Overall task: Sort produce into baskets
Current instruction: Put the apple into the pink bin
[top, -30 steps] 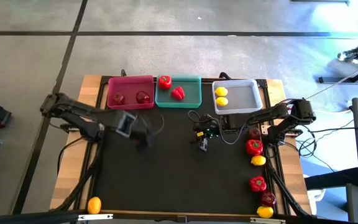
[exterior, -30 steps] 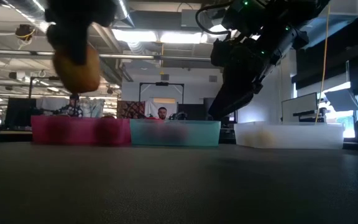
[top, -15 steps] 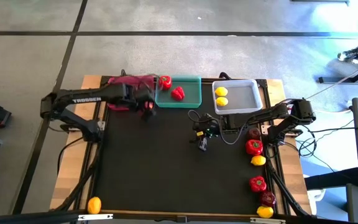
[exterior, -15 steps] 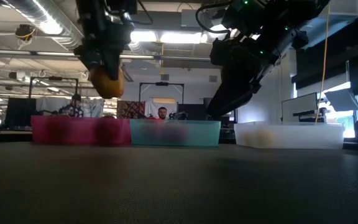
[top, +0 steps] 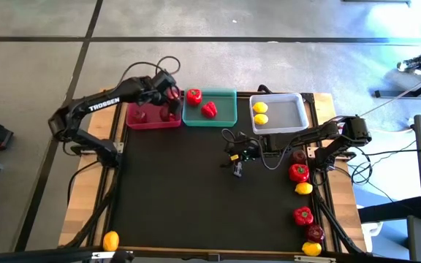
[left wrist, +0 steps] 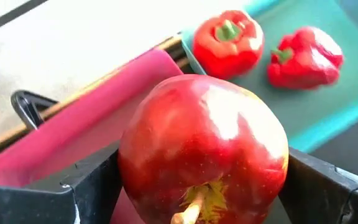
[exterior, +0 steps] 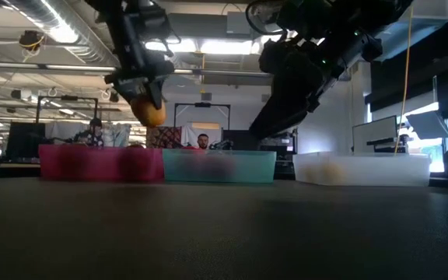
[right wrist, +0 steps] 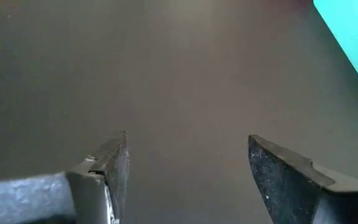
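While the apple [left wrist: 202, 149] is pinched in the left hand [top: 168, 93] above the pink basket [top: 152, 121], it should be lowered near the two apples [top: 140, 115] inside before letting go. Nearer the counter's [top: 196, 197] middle, the right hand [right wrist: 185, 171] waits spread.

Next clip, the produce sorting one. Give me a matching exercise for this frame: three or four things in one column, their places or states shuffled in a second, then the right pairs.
Things:
1. apple
2. two lemons
3. two bell peppers
4. right gripper

Places or states:
A. in the teal basket
B. open and empty, over the black mat
C. clamped in the left gripper, above the pink basket
D. in the pale grey-white basket

Pairs: 1-C, 2-D, 3-A, 4-B
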Controlling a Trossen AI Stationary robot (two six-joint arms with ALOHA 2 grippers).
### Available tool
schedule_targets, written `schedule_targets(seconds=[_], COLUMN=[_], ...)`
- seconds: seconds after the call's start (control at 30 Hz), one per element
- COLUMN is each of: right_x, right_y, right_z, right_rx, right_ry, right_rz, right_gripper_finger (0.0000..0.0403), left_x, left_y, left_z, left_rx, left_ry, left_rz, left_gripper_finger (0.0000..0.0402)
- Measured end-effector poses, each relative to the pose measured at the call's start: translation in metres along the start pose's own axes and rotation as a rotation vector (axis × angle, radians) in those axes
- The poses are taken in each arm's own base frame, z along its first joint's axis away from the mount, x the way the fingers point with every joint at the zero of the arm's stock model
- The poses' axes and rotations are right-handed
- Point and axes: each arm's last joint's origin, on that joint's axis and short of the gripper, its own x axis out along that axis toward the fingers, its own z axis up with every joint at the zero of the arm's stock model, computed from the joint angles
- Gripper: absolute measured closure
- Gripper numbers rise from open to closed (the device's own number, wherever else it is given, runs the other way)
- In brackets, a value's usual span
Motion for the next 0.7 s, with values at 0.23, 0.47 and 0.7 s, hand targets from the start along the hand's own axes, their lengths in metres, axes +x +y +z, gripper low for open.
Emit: schedule_targets(seconds=[0.23, 0.47, 0.7], right_x=[0.0, 0.0, 0.0], right_y=[0.0, 0.0, 0.0], right_z=[0.001, 0.001, 0.001], right_rx=[-0.001, -0.009, -0.001], right_ry=[-0.01, -0.014, -0.013], right_rz=[0.002, 0.003, 0.003], right_gripper_finger=[0.0143, 0.0143, 0.0143], left_x=[0.046, 0.094, 0.124], left_y=[0.009, 0.013, 0.008], left_z=[0.01, 0.009, 0.007], left_rx=[-0.023, -0.003, 0.013], left_ry=[0.063, 0.157, 0.178], left_rz=[0.057, 0.102, 0.108], left_gripper_finger=[0.0049, 0.0049, 0.0036])
